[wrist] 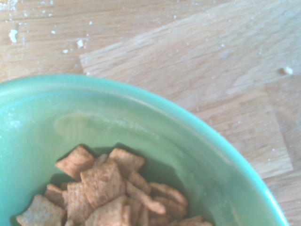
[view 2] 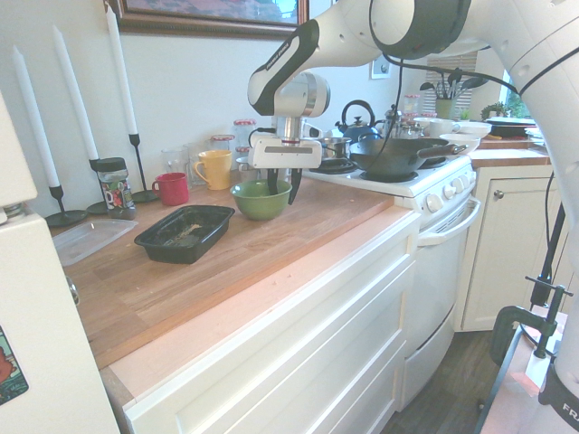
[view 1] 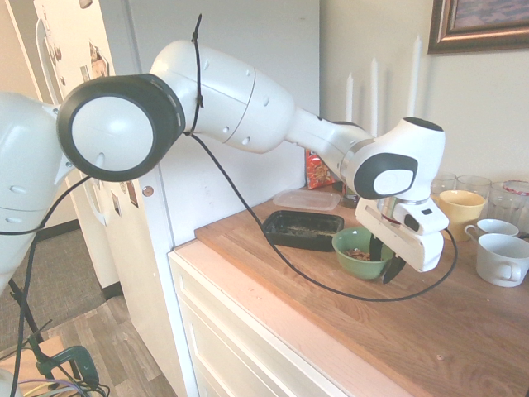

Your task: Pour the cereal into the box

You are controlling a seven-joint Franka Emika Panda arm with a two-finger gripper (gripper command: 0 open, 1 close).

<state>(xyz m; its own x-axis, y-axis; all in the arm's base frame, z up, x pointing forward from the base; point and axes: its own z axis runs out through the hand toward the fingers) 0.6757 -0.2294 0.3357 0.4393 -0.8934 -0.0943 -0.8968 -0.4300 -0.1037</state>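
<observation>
- Gripper point(view 1: 387, 263): it hangs at the near rim of the green bowl point(view 1: 360, 253), fingers pointing down and set apart, one inside the bowl and one outside, so the rim sits between them. You have not yet closed on it.
- Cereal point(wrist: 109, 193): a small heap of tan squares lies in the bottom of the bowl; the wrist view shows it low against the wall, well below the rim.
- Box point(view 2: 185, 233): the black tray rests on the wooden counter point(view 2: 271, 249) just beside the bowl, on the side away from the stove, and some bits already show in it.
- Close firmly on the rim before lifting, as a thin wall may slip or twist.
- Carry the bowl level over the tray's middle, then tip slowly so the pieces fall inside.
- Mind the mugs point(view 1: 496, 248) nearby.
</observation>
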